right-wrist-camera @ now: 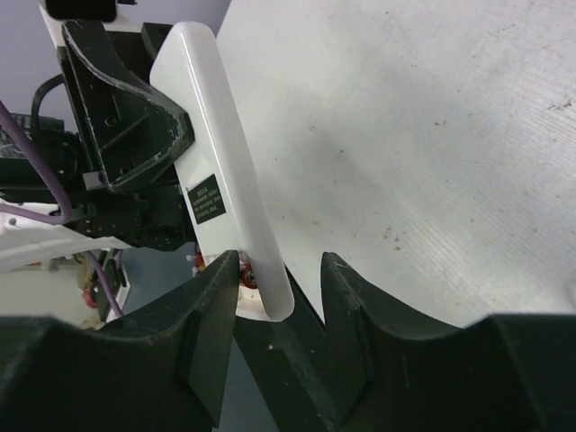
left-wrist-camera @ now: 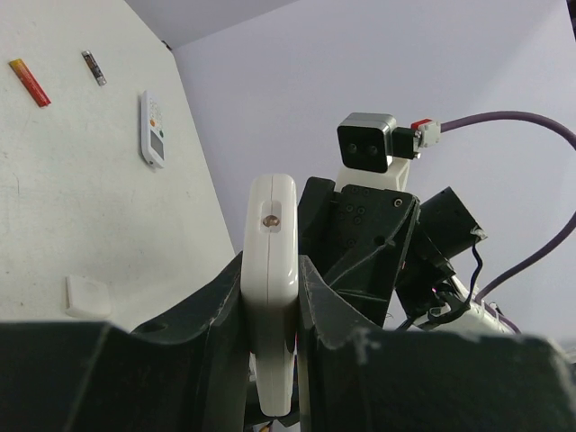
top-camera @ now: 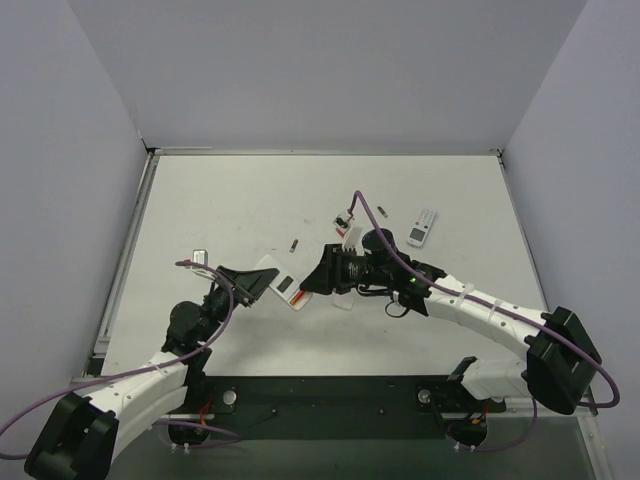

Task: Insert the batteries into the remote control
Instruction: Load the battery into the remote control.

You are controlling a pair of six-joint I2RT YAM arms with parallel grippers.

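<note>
Left gripper (left-wrist-camera: pixel 272 274) is clamped tight on the remote control (left-wrist-camera: pixel 273 216), its two fingers (left-wrist-camera: pixel 216 310) pressed against the plain white sides. The remote stands edge-on at the lower centre of the left wrist view.

Right gripper (right-wrist-camera: pixel 281 270) stands partly open around the remote's end. In the right wrist view the white body lies against the finger on the left of the frame, with a clear gap to the finger on the right. A bit of red shows at that end, beside the left-hand finger; I cannot tell whether it is a battery.

One red battery (left-wrist-camera: pixel 29 81) lies on the table (left-wrist-camera: pixel 81 207) in the upper left of the left wrist view. It is near a dark cylinder (left-wrist-camera: pixel 94 67) and a white remote (left-wrist-camera: pixel 153 129). A small white cover (left-wrist-camera: pixel 87 295) lies at the lower left.
</note>
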